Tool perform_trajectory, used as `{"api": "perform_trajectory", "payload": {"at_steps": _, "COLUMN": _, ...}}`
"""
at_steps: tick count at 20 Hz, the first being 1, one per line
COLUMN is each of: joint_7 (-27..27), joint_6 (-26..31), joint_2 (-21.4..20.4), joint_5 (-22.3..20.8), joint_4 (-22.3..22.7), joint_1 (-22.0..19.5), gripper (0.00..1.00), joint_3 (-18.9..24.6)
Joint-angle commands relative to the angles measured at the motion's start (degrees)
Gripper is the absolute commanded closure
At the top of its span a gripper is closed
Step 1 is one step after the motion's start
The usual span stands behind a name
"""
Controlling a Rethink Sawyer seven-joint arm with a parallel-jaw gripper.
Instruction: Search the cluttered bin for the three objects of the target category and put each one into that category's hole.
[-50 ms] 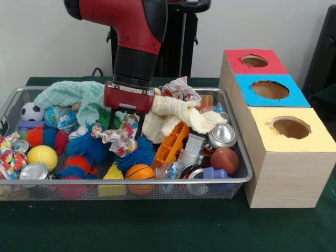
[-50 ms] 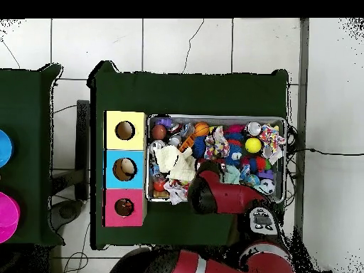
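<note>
Because the arm's red wrist block sits low over the clutter, the gripper (image 1: 126,127) is largely hidden in the front view – only dark finger stubs are seen dropping into a crinkled floral wrapper (image 1: 118,137), and whether the jaws are spread or closed, or whether anything is held, cannot be told. In the overhead view the gripper is covered entirely by the arm. In the front view the wire bin (image 1: 239,152) is packed: a cream knitted glove (image 1: 181,116) is draped just right of the wrist, a mint cloth (image 1: 71,93) is heaped at the far left, and blue spiky balls (image 1: 89,148) lie under the wrapper. Near the front rim a small basketball (image 1: 140,171), a yellow ball (image 1: 42,156) and a silver can (image 1: 33,171) are seen. The target category cannot be made out. To the right of the bin in the front view stands the box – its red hole (image 1: 254,61) farthest, blue hole (image 1: 270,89) in the middle, yellow hole (image 1: 290,127) nearest
</note>
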Motion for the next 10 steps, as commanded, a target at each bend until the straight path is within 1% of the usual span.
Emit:
{"api": "perform_trajectory", "payload": {"at_steps": 1, "joint_7": 11.41, "joint_6": 5.26, "joint_2": 0.95, "joint_5": 3.85, "joint_4": 3.91, "joint_1": 1.65, "gripper": 0.0, "joint_3": 5.13}}
{"api": "perform_trajectory", "payload": {"at_steps": 3, "joint_7": 11.01, "joint_6": 4.94, "joint_2": 0.88, "joint_5": 5.25, "joint_4": 3.46, "joint_1": 3.51, "gripper": 0.0, "joint_3": 1.72}}
{"api": "perform_trajectory", "payload": {"at_steps": 6, "joint_7": 10.57, "joint_6": 9.17, "joint_2": -0.55, "joint_5": 7.26, "joint_4": 4.32, "joint_1": 3.88, "gripper": 0.0, "joint_3": -0.33}}
{"api": "perform_trajectory", "payload": {"at_steps": 7, "joint_7": 10.14, "joint_6": 10.59, "joint_2": -1.49, "joint_5": 7.34, "joint_4": 4.83, "joint_1": 3.65, "gripper": 0.0, "joint_3": -0.41}}
{"api": "perform_trajectory", "payload": {"at_steps": 9, "joint_7": 10.04, "joint_6": 13.52, "joint_2": -2.92, "joint_5": 8.0, "joint_4": 6.17, "joint_1": 2.16, "gripper": 0.0, "joint_3": 1.28}}
{"api": "perform_trajectory", "payload": {"at_steps": 10, "joint_7": 10.12, "joint_6": 14.07, "joint_2": -3.56, "joint_5": 8.15, "joint_4": 6.8, "joint_1": 1.77, "gripper": 0.0, "joint_3": 1.78}}
